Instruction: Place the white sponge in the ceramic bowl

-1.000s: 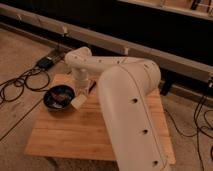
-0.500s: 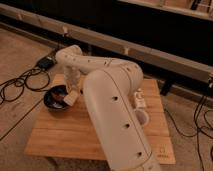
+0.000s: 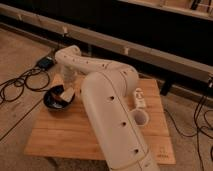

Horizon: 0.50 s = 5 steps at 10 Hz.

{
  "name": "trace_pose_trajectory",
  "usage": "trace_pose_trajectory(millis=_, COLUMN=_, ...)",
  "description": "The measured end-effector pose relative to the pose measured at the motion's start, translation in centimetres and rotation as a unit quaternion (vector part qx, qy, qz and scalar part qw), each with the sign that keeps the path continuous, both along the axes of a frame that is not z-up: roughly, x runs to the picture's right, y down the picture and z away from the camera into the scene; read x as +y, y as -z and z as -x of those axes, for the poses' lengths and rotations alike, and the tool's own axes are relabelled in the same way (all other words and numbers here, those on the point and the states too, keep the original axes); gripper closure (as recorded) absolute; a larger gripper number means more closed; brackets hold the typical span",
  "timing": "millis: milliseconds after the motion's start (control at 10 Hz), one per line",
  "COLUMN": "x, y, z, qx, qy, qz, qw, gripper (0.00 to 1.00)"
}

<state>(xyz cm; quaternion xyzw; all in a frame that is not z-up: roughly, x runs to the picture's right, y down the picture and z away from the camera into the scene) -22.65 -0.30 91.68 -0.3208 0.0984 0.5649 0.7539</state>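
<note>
The ceramic bowl point(image 3: 50, 103), dark and glossy, sits on the left side of the wooden table point(image 3: 65, 135). My gripper point(image 3: 65, 92) reaches down from the white arm to the bowl's right half. A small pale block, the white sponge point(image 3: 69, 94), shows at the gripper's tip just above the bowl's inside. The gripper is shut on it. The arm's wrist hides part of the bowl's far rim.
A white cup point(image 3: 141, 118) stands on the table's right side, with a white power strip point(image 3: 138, 97) behind it. My bulky arm link covers the table's middle. Cables point(image 3: 20, 82) and a black box point(image 3: 46, 62) lie on the floor to the left.
The arm's big link has swung left and nearer the camera, uncovering the cup and power strip on the table's right side. The gripper stays over the bowl with the sponge.
</note>
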Motion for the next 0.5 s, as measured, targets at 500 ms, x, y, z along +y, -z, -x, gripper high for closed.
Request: trace_pose_trajectory(millis=500, x=2.0, y=0.7, z=2.2, qx=-0.080, qy=-0.019, qz=0.015, qw=0.9965, gripper=0.85)
